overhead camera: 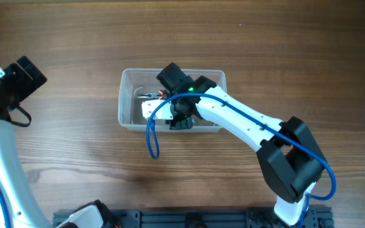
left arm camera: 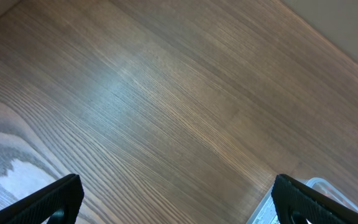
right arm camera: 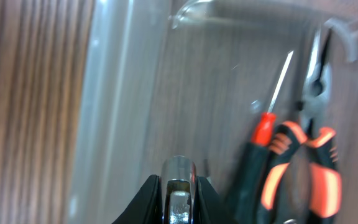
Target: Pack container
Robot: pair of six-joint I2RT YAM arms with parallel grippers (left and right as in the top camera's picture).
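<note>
**Container Packing: Right Arm Inside Bin**

The clear, colourless rectangular plastic container (overhead camera: 127,95) sits at the centre of the brown wooden table (overhead camera: 265,38). The right gripper (right arm camera: 179,186) is inside it, fingers closed on a shiny silver metal piece (right arm camera: 179,169). A red-and-black-handled screwdriver (right arm camera: 264,129) and orange-and-black-handled pliers (right arm camera: 314,93) lie just beside it in the bin. The left gripper (left arm camera: 178,182) hangs over bare table beside the container, fingers spread wide and holding nothing.
</note>
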